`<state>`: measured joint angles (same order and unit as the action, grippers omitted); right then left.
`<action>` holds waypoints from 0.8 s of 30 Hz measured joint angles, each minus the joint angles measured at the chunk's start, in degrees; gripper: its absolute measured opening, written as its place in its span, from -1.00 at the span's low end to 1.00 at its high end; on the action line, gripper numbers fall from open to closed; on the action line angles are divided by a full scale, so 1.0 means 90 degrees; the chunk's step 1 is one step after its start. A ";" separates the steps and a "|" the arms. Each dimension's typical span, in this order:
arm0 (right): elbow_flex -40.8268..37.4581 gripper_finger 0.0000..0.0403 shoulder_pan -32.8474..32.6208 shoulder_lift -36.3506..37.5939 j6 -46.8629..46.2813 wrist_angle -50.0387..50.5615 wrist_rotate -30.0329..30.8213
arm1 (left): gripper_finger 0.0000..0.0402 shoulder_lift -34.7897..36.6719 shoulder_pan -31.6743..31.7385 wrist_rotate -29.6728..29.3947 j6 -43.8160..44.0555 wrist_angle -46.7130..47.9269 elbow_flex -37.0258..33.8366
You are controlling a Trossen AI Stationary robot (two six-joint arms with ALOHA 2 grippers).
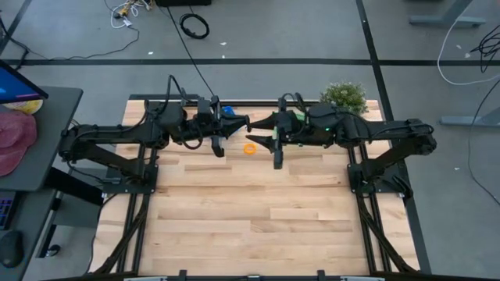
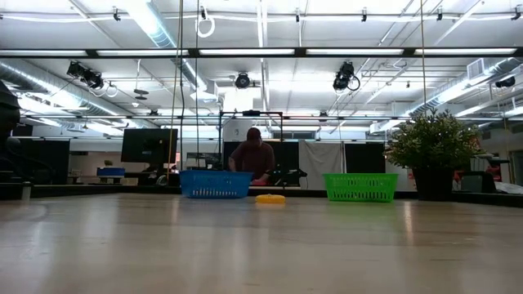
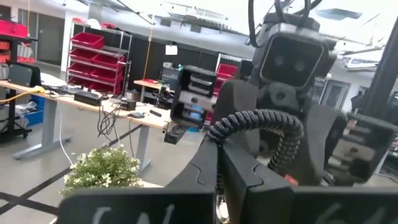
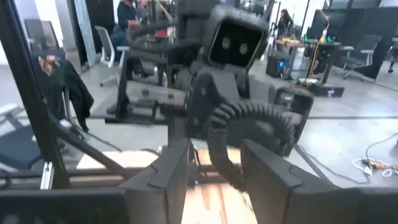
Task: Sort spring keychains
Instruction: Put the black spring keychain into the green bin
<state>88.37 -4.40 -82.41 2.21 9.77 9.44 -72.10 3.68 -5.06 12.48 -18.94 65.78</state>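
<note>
Left gripper faces right gripper; raised.

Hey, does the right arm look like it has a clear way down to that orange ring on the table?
Probably yes. The orange ring lies alone on bare wood, just beside the right hand, whose fingers stand open. The left hand is shut and off to the other side.

Both arms raised, facing; left gripper jaws shut, right gripper apart.

Two dark arms over a wood table, tips nearly meeting. Left gripper shut, right gripper spread apart. One orange spring keychain on the table just below. Small plant at the far edge.
</note>
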 joint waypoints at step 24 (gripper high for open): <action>-0.0004 -0.94 0.0000 -0.0021 -0.0021 0.0112 0.0286 | -0.59 0.0029 -0.0019 -0.0195 -0.0313 0.0106 0.0001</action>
<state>88.33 -4.40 -82.60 2.02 10.78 12.02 -71.83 3.51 -6.82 9.67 -17.99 65.79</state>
